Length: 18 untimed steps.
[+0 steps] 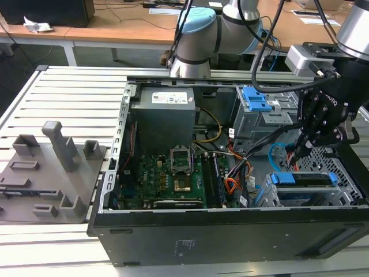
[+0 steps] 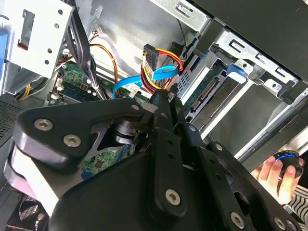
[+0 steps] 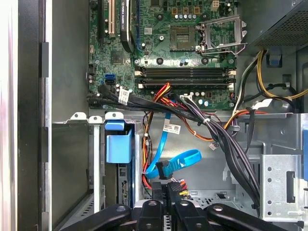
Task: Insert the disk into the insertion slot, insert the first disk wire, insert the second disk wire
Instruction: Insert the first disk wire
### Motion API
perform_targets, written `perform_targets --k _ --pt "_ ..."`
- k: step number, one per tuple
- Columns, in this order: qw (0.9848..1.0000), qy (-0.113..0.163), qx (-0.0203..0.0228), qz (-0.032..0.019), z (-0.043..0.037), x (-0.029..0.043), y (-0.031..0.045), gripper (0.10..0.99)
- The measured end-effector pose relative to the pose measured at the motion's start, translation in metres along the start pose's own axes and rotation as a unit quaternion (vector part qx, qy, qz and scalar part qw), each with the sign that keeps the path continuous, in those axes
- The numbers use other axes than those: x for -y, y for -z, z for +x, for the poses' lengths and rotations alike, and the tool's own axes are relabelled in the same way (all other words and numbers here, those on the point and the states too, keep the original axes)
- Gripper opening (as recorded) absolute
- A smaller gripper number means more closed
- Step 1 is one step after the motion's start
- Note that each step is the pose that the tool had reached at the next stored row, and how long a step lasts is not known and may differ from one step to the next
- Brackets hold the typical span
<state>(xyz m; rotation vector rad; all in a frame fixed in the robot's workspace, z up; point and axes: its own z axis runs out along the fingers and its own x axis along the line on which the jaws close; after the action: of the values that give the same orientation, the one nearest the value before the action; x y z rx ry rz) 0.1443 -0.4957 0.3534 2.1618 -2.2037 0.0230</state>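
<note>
- Furthest to the exterior view's left, we see a grey fixture block (image 1: pixel 49 167) lying on the slatted worktop (image 1: pixel 69 92), well apart from the work.
- Next comes the open computer case (image 1: pixel 230 236), with the motherboard (image 1: pixel 167 179) flat on its floor and the power supply (image 1: pixel 164 118) behind it. The first wrist view looks straight down on that board and gives us its memory slots and processor socket (image 3: pixel 216 31) plainly.
- Right of the board stands the taller cage (image 1: pixel 256 121) with its blue ribbed tab.
- Beside it the gripper (image 1: pixel 301 149) hangs inside the case, just above the disk (image 1: pixel 304 180).
- In both wrist views a blue cable (image 3: pixel 175 161) curls right at the gripper's tip. A bundle of red, yellow and black wires (image 2: pixel 161 60) ends in a dark connector close by.
- The jaws are clenched, most likely on something, but we cannot tell whether they touch either wire.
- At the exterior view's right the disk sits in the insertion slot (image 1: pixel 305 197), a low grey sheet-metal bay in the corner of the case. We see the disk as a dark slab lying flat, with a blue rail at each end.
- The second wrist view adds the disk's connector edge (image 2: pixel 204 94), a pale strip turned toward the gripper.
- That view also takes in, beyond the case, a person's hand (image 2: pixel 272 175) by a dark rounded object with a blue ring.
</note>
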Motion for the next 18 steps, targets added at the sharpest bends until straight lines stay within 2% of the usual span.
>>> perform_targets --k 4,9,18 --pt "1.0000 0.000 -0.0002 0.0000 0.0001 0.0016 0.0003 0.161" --pt "1.0000 0.000 0.0000 -0.0008 -0.0003 0.0162 0.0004 0.161" --pt "1.0000 0.000 0.0000 -0.0009 0.0065 0.0173 0.0002 0.161"
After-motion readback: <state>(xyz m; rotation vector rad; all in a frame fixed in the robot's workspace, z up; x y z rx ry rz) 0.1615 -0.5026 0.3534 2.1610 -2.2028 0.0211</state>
